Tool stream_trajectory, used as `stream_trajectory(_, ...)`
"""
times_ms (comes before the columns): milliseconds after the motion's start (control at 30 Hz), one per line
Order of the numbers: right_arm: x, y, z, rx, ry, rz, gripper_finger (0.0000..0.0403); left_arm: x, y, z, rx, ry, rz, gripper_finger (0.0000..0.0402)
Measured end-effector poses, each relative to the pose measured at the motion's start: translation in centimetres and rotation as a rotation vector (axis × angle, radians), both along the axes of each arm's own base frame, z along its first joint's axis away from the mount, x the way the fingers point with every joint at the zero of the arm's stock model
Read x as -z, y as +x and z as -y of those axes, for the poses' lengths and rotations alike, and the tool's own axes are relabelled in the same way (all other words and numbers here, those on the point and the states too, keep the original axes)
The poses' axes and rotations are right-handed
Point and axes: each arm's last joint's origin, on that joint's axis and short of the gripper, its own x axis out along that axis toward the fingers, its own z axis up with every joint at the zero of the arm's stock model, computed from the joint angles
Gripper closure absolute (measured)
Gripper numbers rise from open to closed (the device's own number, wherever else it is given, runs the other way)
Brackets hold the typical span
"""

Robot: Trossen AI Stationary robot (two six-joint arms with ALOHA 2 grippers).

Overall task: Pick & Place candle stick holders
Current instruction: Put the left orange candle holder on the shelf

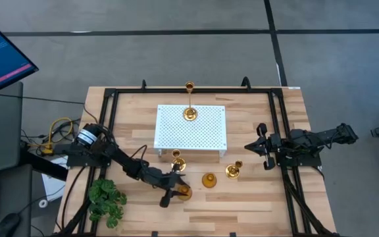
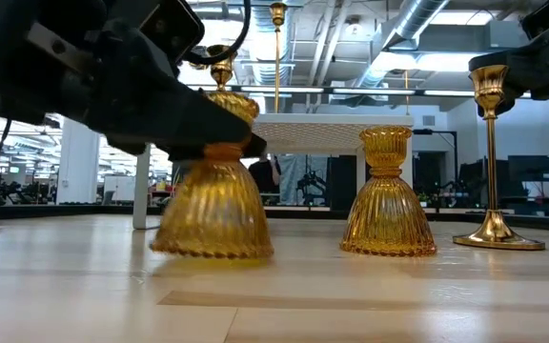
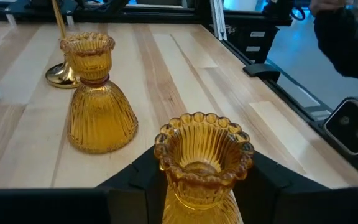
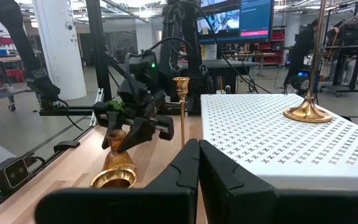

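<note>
My left gripper (image 1: pixel 178 189) is near the table's front, shut on an amber ribbed bell-shaped holder (image 2: pixel 213 205), which also shows in the left wrist view (image 3: pixel 204 162). A second amber holder (image 2: pixel 387 202) stands on its base beside it (image 1: pixel 209 180). A short gold holder (image 1: pixel 233 171) and a thin-stemmed gold one (image 1: pixel 177 160) stand on the table in front of the white perforated board (image 1: pixel 206 138). The tall gold holder (image 1: pixel 189 112) stands on the board. My right gripper (image 1: pixel 250 146) is shut and empty at the right, beside the board. My left gripper pinches the amber holder's narrow neck (image 3: pixel 194 190), just under its scalloped cup, between its two fingers (image 3: pixel 135 180). The fingers come from the table's left, slanting slightly down. The holder stands upright, its wide base (image 2: pixel 213 250) at the table top.
A green leafy plant (image 1: pixel 107 201) lies at the front left corner. A black frame (image 1: pixel 110 99) runs round the table's edge. Bare wood lies along the front edge, to the right of the holders. A person (image 3: pixel 347 37) is in the room beyond the table.
</note>
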Motion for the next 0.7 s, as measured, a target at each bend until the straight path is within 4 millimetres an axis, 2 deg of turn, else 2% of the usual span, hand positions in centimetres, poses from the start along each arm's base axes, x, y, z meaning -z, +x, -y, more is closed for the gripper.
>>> stream_trajectory(167,0.0,0.0,0.0,0.0,0.0,-0.001,0.0403,-1.5,-1.6,0.1,0.021,-0.018,-0.018,0.0248)
stream_trajectory(433,0.0,0.0,-0.1,-0.007,0.0,-0.001,0.0403,-5.5,-6.4,0.3,-0.019,-0.021,-0.011,0.0257)
stream_trajectory(700,0.0,-0.1,-0.4,-0.038,0.0,-0.001,0.0403,-9.7,-10.6,-1.9,-0.2,0.013,0.044,0.0258)
